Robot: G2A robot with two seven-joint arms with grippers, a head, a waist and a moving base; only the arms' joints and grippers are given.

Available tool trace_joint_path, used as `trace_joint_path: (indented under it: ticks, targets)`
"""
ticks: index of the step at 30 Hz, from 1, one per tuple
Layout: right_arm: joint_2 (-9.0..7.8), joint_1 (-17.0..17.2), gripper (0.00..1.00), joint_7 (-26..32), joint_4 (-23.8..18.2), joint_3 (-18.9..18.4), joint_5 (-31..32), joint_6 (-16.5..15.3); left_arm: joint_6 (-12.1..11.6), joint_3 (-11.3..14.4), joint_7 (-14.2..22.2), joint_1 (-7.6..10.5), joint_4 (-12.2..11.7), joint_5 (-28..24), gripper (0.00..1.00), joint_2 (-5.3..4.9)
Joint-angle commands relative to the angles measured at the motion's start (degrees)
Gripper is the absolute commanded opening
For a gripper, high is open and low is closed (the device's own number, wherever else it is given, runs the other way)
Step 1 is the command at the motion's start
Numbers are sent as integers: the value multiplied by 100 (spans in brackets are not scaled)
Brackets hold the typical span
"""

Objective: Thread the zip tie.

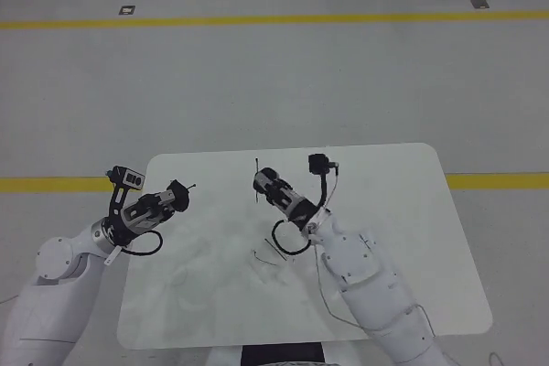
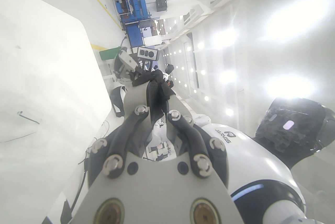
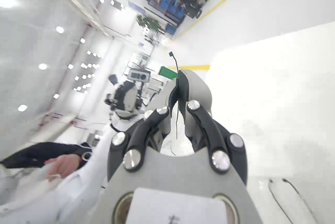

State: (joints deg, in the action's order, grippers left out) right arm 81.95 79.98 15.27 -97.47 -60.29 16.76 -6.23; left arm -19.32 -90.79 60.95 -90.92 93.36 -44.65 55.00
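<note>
My right gripper [image 1: 260,179] [image 3: 179,82] is shut on a thin black zip tie [image 1: 256,166] [image 3: 174,63] above the middle of the white table [image 1: 393,183]. The tie's head end sticks out past the fingertips and its tail hangs back between the fingers. My left gripper [image 1: 177,194] [image 2: 156,80] is held above the table's left edge, facing the right one, with its fingers pressed together. A short dark sliver [image 1: 190,188] pokes out of its tip, which looks like a second zip tie. The two grippers are well apart.
Loose zip ties [image 1: 263,254] [image 3: 277,196] [image 2: 28,118] lie on the table near the right arm's forearm. The table's right half and front are bare. Yellow floor lines [image 1: 494,180] run behind the table.
</note>
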Motion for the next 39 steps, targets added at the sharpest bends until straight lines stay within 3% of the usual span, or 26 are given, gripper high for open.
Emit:
trace_joint_path:
  ticks: [1, 3, 15, 18, 22, 27, 33, 39]
  targets:
    - [41, 1, 0, -309, 56, 37, -488, -150, 0, 0, 0, 0, 0, 0, 0, 0]
    - [70, -2, 0, -452, 124, 70, -804, -280, 0, 0, 0, 0, 0, 0, 0, 0]
    - [66, 34, 0, -523, 140, 64, -749, -298, 0, 0, 0, 0, 0, 0, 0, 0]
    - [95, 5, 0, -1142, 216, 102, -452, -486, 0, 0, 0, 0, 0, 0, 0, 0]
    - [207, -74, 0, -2462, 450, 354, 8, -788, 0, 0, 0, 0, 0, 0, 0, 0]
    - [293, -172, 0, -3433, 798, 655, 935, -999, 0, 0, 0, 0, 0, 0, 0, 0]
    - [343, -236, 0, -4139, 1048, 873, 1981, -1244, 0, 0, 0, 0, 0, 0, 0, 0]
    - [354, -242, 0, -4183, 1068, 928, 2049, -1325, 0, 0, 0, 0, 0, 0, 0, 0]
